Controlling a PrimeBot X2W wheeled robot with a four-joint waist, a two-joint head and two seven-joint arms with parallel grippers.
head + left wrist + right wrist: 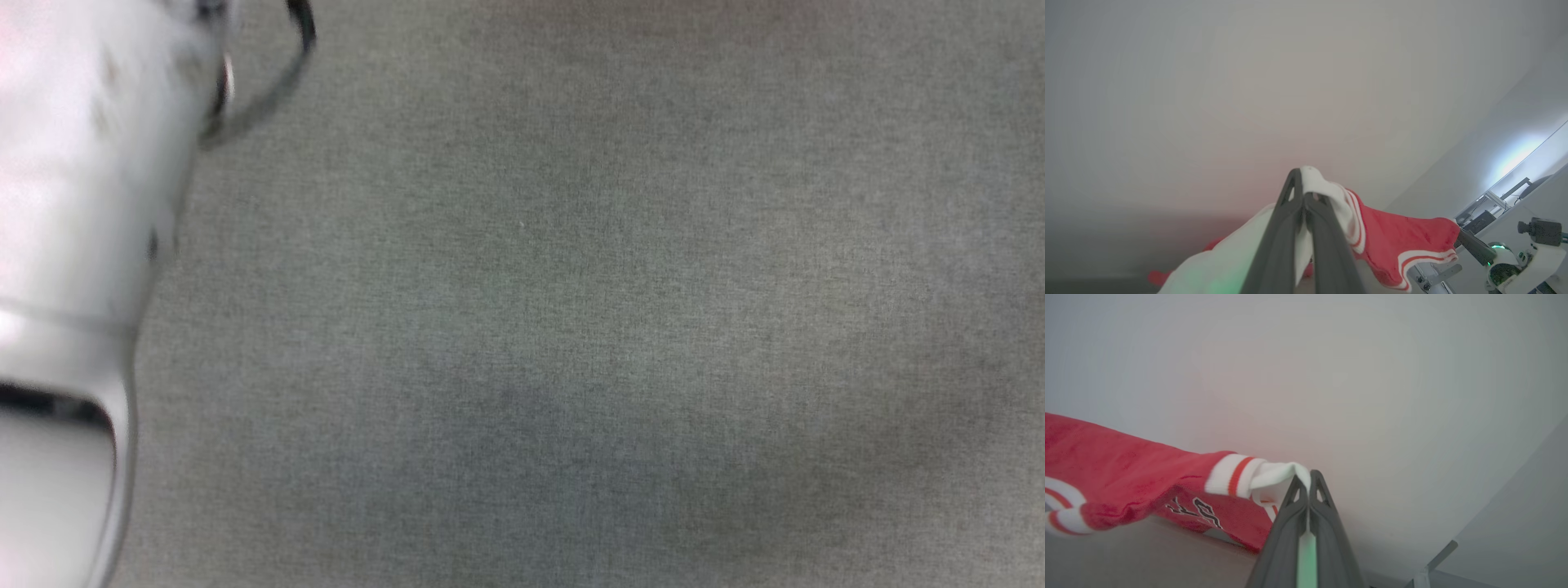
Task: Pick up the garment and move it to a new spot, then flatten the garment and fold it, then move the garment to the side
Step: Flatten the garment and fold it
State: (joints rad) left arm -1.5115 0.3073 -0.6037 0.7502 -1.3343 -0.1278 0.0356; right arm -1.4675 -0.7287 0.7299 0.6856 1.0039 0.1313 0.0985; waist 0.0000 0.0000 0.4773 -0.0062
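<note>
Jersey (1404, 241) long axis runs toward 4 o'clock from left gripper (1303, 192). Left gripper and right gripper (1309, 478) each clamp its white trim.

grey cloth surface (620, 327), pale wall (1249, 81)
</note>
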